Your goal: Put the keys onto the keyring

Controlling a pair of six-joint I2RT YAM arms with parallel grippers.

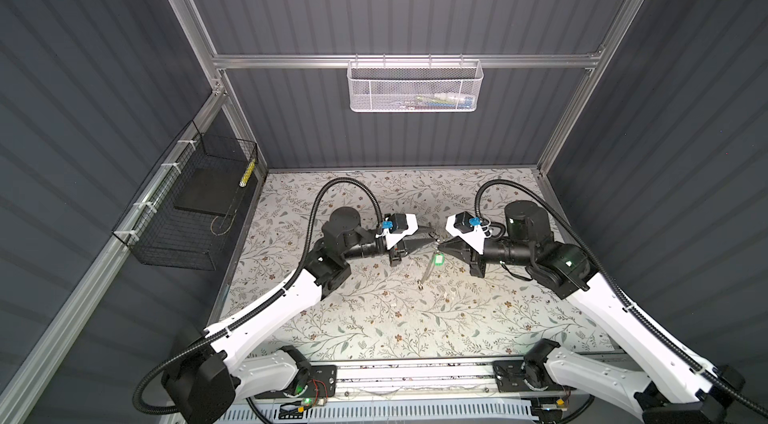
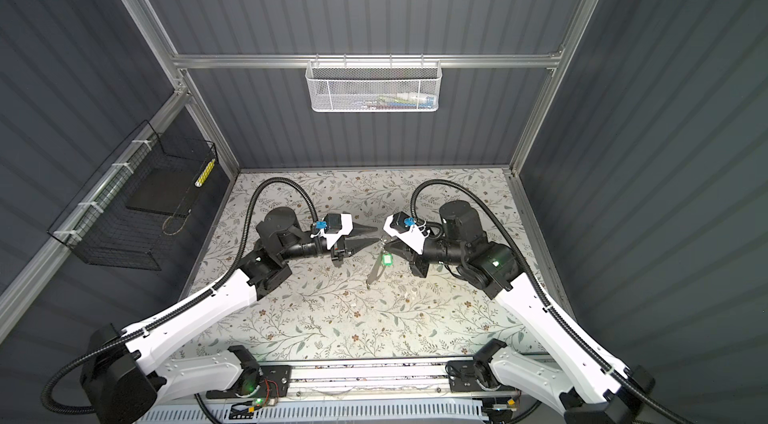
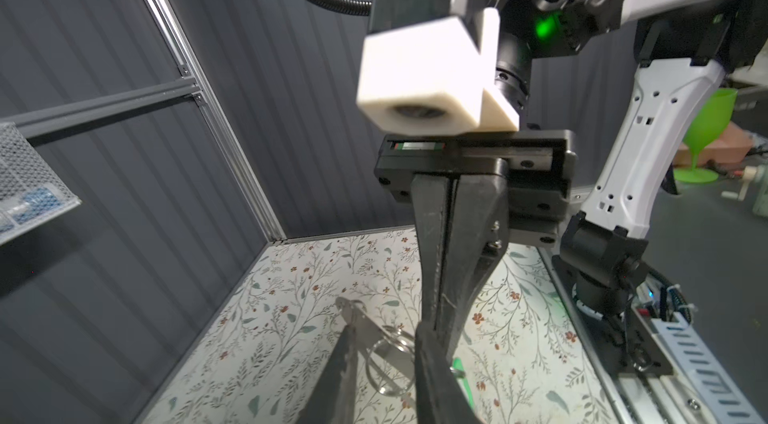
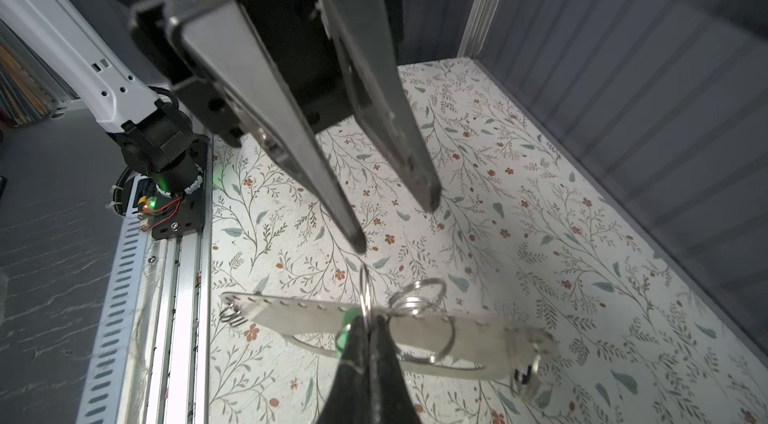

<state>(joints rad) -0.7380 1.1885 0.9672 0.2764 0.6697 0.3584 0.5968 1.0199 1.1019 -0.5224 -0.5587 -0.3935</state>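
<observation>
- left tool (image 1: 429,236): spread, its tips just left of the keyring (image 1: 437,261)
- key (image 1: 427,272): slants from the ring down toward the near worktop (image 1: 374,318)
- keyring: raised over mid-worktop between both tools, green tag dangling below
- right tool (image 1: 441,246): pressed together, pinching the keyring's ring

In both top views the flowered surface (image 1: 374,318) is bright and evenly lit from overhead, while the grey walls (image 1: 83,68) are dim; my arms (image 1: 266,313) cast only soft shadows. The frame posts (image 1: 181,1) lean outward toward 10 and 2 o'clock, a wide-lens distortion. From my right wrist, my left gripper (image 4: 395,224) is smeared and shiny, and the keyring (image 4: 407,304) glints. From my left wrist, the white camera block (image 3: 419,81) is out of focus.
</observation>
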